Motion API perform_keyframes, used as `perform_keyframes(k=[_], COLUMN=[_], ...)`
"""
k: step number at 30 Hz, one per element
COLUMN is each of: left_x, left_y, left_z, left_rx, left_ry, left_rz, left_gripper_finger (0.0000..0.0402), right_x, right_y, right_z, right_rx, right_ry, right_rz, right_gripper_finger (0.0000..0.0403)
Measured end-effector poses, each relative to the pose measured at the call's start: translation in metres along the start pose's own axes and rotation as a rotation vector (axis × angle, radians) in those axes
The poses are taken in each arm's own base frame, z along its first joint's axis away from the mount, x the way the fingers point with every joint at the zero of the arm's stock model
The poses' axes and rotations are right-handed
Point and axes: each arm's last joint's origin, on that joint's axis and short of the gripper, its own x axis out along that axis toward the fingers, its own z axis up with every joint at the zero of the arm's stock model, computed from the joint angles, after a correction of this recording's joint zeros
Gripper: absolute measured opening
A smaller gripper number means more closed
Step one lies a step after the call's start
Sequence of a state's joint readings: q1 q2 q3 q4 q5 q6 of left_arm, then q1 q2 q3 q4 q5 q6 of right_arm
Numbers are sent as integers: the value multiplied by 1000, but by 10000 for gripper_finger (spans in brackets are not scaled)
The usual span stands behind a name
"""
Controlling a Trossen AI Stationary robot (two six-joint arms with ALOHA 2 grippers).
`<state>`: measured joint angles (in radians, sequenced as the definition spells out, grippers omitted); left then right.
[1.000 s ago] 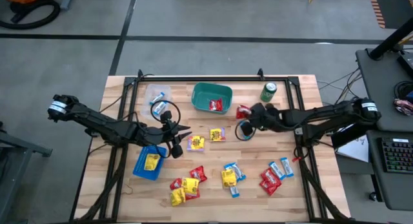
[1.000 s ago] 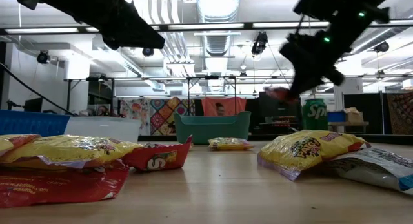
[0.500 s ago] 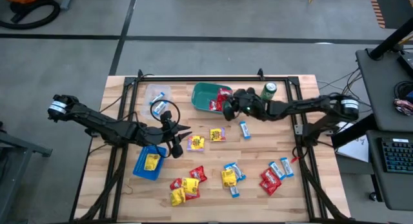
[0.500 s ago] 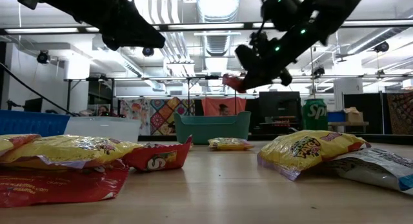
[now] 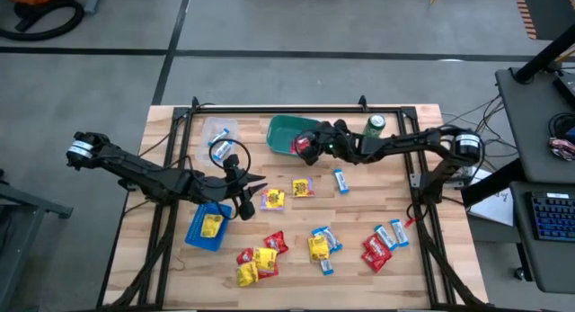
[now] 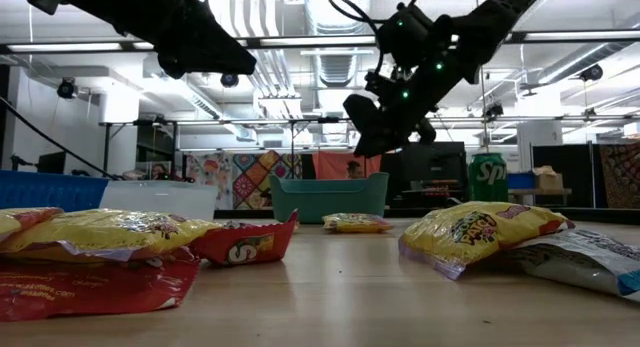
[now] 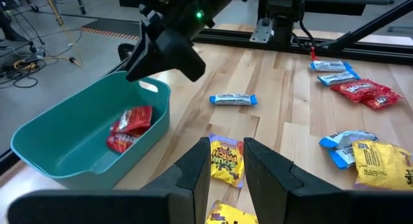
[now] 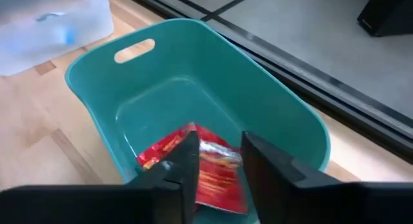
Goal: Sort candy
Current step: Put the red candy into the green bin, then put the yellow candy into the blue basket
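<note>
The right wrist view looked at a slant into the teal bin (image 8: 271, 114), and a red packet (image 8: 193, 161) lay on the bin floor, directly under the right gripper (image 8: 218, 161). Its two fingers stood a narrow way apart with nothing between them, so the packet seemed already released. In the high view the right gripper (image 5: 310, 144) hung over the right half of the bin (image 5: 286, 130), well away from the loose candy on the table.

The nearest loose sweet for this arm was the blue-and-white wrapper (image 5: 340, 180), which lay toward the front of the table from the bin, its long axis running roughly front to back.

The left gripper (image 5: 247, 190) hovered just beside two yellow packets (image 5: 273, 200), which lay to its right. Its fingers were narrow and empty. I judge that the left arm was nearer to the yellow ones, and the right arm to the blue-and-white one.
</note>
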<state>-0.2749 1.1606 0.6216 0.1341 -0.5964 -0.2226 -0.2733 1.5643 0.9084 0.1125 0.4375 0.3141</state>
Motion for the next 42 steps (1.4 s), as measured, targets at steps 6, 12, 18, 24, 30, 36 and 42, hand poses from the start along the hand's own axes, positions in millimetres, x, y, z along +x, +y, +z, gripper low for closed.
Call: perform_keyframes(k=[6,12,18,24,30,36,42], left_x=[0,0,0,0,0,0,0], left_y=[0,0,0,-1,-1,-1,-1], left_z=[0,0,1,4,5,5,5], left_rx=[-1,-7,-15,-32,-37,-55,-57], left_ry=[0,-1,-12,-37,-44,-47,-48], left_rz=[0,-2,-6,-12,-14,-16,-16], left_gripper_finger=[76,76,76,76,76,76,76], right_x=[-16,-44,-75,-98,-111,-117,-124], right_y=[0,7,21,36,49,57,62], right_z=[9,10,2,-12,-25,-33,-39], right_rx=[-17,-32,-91,-180,-247,-285,-321], right_ry=[33,136,245,327,371,393,414], right_rz=[37,253,399,450,488,511,529], right_gripper_finger=[175,195,196,196,196,196,196])
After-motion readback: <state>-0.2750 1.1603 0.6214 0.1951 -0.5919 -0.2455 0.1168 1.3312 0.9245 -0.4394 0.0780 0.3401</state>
